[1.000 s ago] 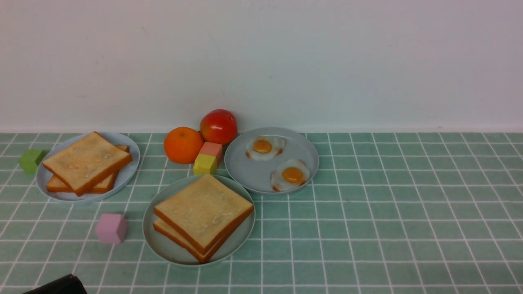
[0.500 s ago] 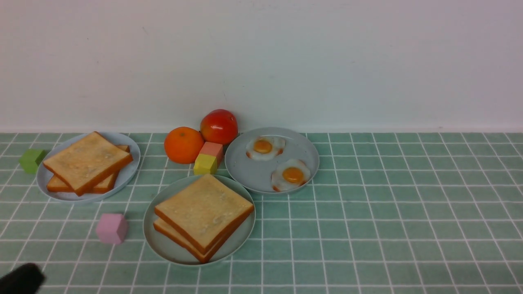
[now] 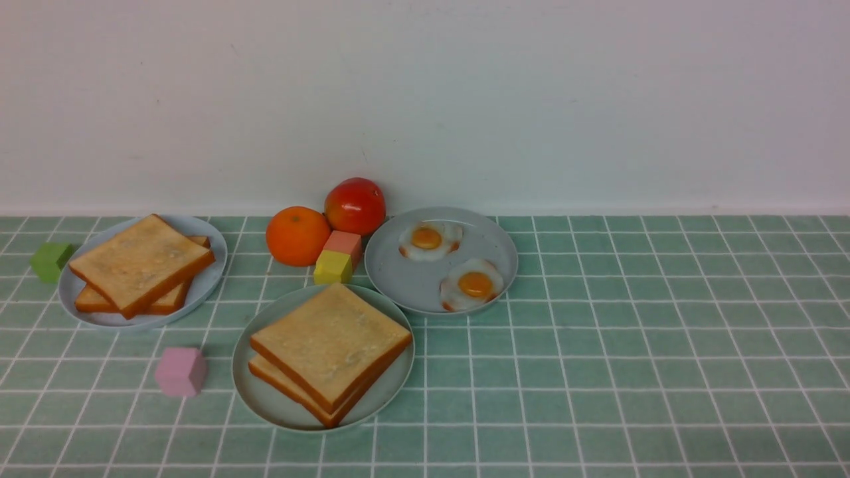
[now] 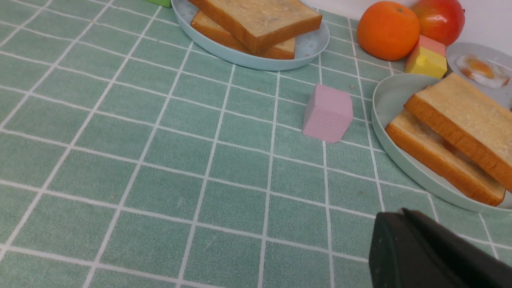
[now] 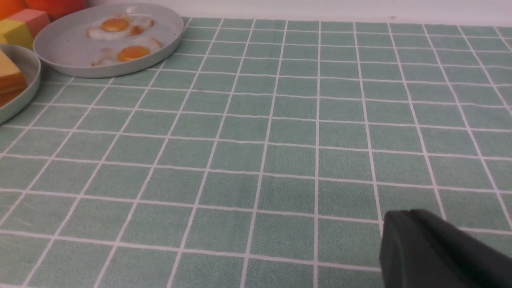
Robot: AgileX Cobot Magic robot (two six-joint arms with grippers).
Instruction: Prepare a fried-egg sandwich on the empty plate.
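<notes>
Front view is showing the sandwich (image 3: 330, 352) sitting stacked on the near mint plate (image 3: 265, 405), both grippers closed and holding nothing, so a bump risks sliding the top slice (image 3: 329, 342) off.

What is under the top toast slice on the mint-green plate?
Under the top toast slice on the mint-green plate lies a second toast slice. In the left wrist view something pale shows between them; what it is cannot be told.

bright even light, soft shadows, sharp focus.
</notes>
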